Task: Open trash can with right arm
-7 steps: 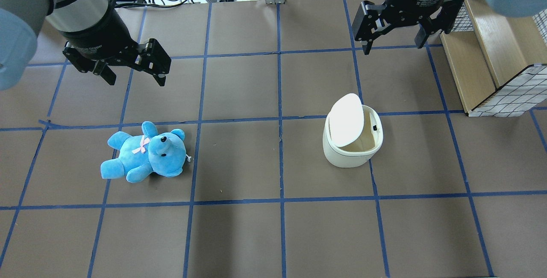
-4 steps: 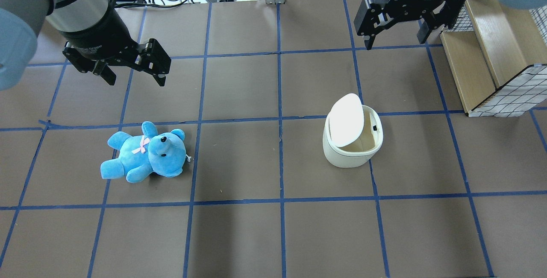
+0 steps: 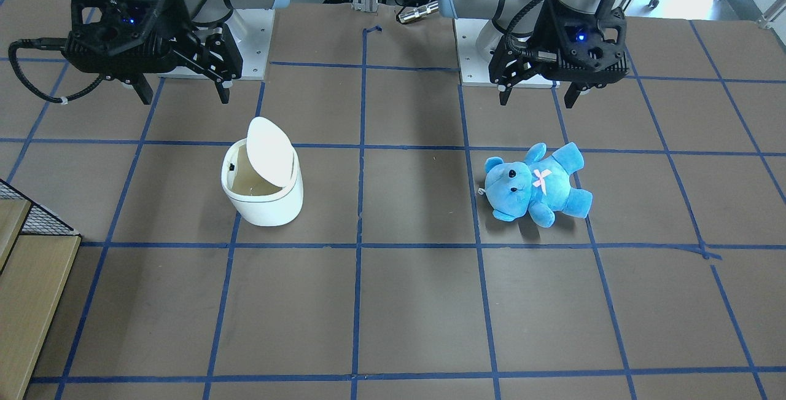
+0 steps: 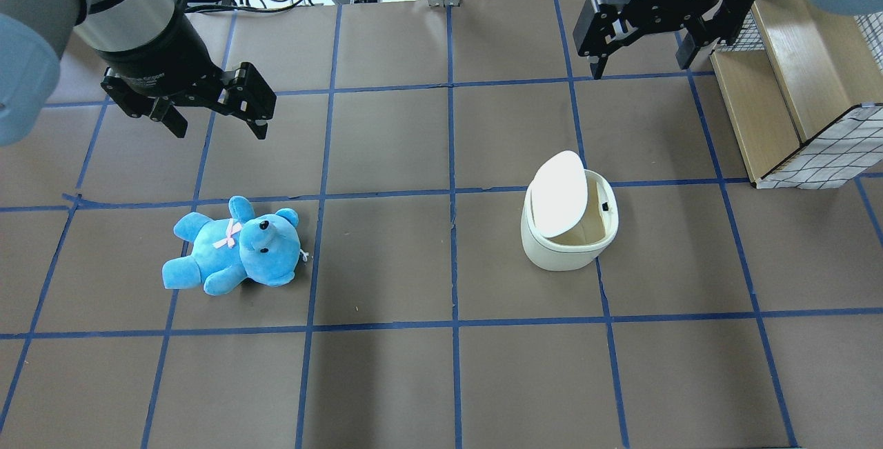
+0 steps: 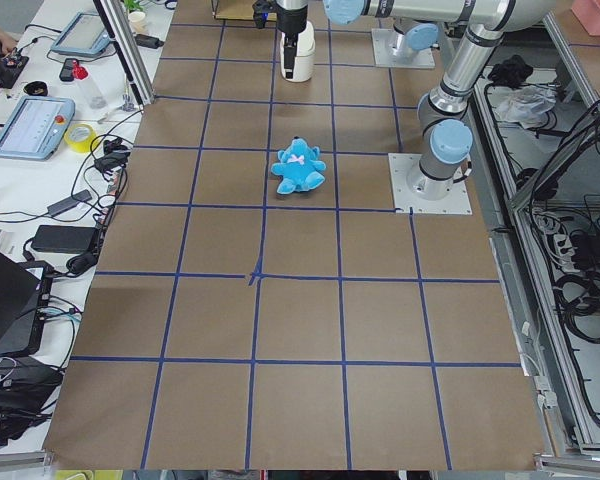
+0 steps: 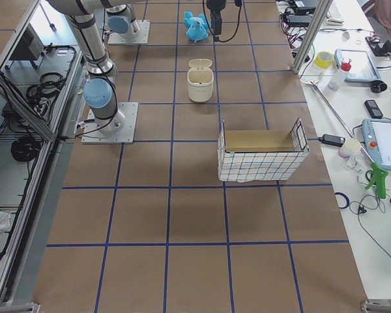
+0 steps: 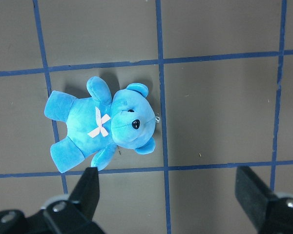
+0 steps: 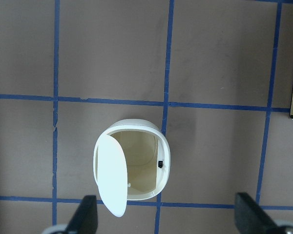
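Brown paper ruled into squares by blue tape (image 4: 386,159) covers the table beneath me. My black two-finger right pincer (image 4: 640,71) hangs high over it, jaws spread wide and nothing held (the wrist view shows the white trash can below, between and beyond the fingertips).

Beneath the pincer, nearer one finger than the other, stands the small white rounded-square plastic trash can (image 8: 163,161), with clear air between us. Its flat white flip lid (image 8: 111,173) is tipped up steeply over one edge, and the tan inside is open to view.

Off to one side of the pincer, farther than the can, sits a wire-grid basket with a wooden lining (image 4: 821,152). Farther again, well apart across the table, my black left pincer (image 4: 221,133) hovers wide open and empty over a blue plush teddy bear (image 4: 234,249) lying on its back.

I judge the opening itself done and this the clearing-off step: the lid is up and the pincer is out of contact. The next move asks little of me, I think. I should keep above the raised lid so as not to knock it shut. If it must lie further back, a light push with one fingertip at its free edge would do.
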